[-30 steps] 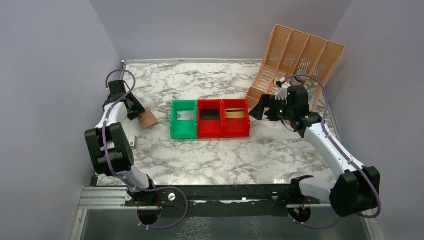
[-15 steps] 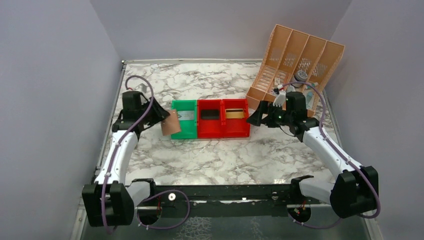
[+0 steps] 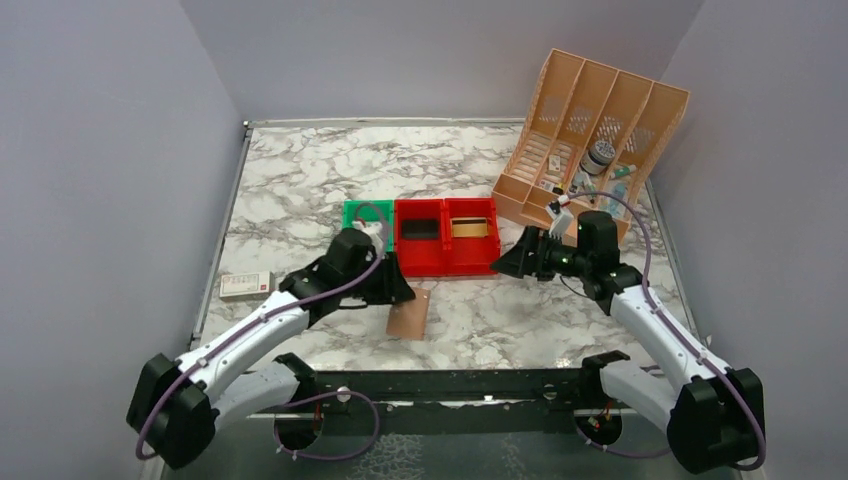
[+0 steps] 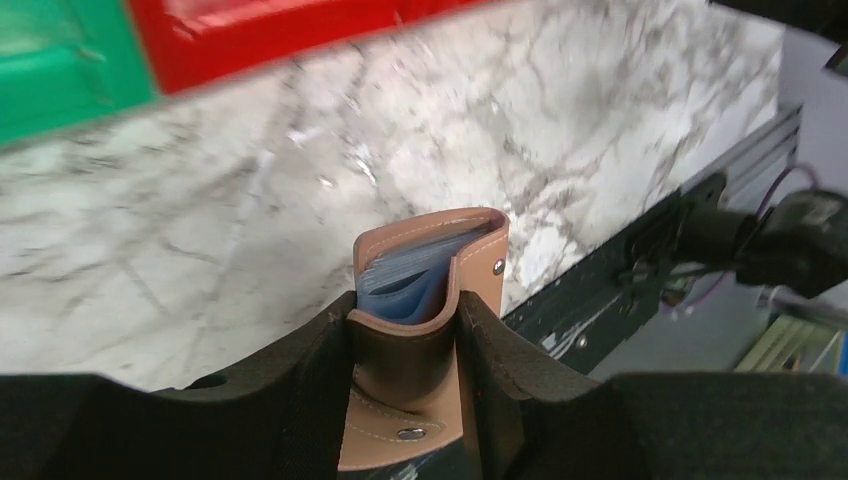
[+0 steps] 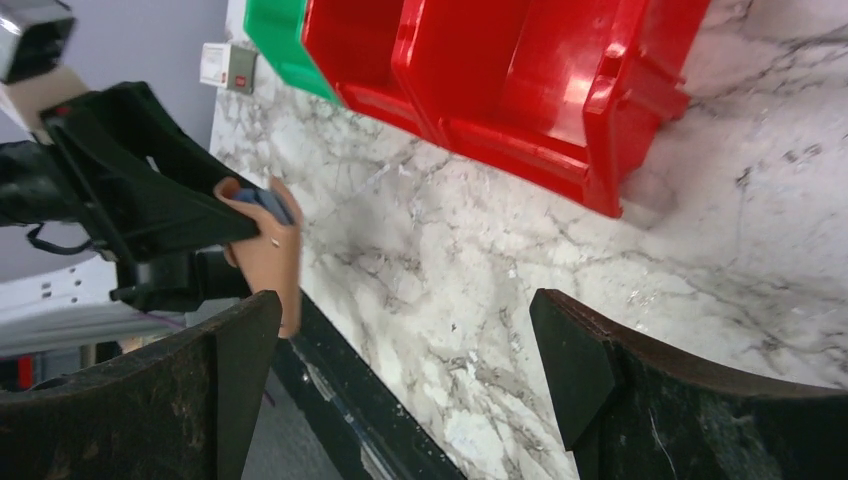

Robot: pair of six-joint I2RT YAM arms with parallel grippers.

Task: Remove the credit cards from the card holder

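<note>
Overhead view, wrist close-ups, card holder [image 3: 407,320] shared

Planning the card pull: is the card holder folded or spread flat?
Folded. The left gripper pinches the card holder doubled over, with its blue-grey pockets tucked inside the bend. Whether cards sit inside cannot be told.

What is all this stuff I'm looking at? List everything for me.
card holder: 1, brownish-pink, near the table's front
dark card: 1, dark grey, in the left red bin
yellow-gold card: 1, in the right red bin
red bins: 2, side by side, mid-table
green bin: 1, left of the red ones
file organizer: 1, peach, far right
small box: 1, white, left edge
table: 1, marbled
left gripper: black, clamping the card holder
right gripper: black, open, empty
</note>
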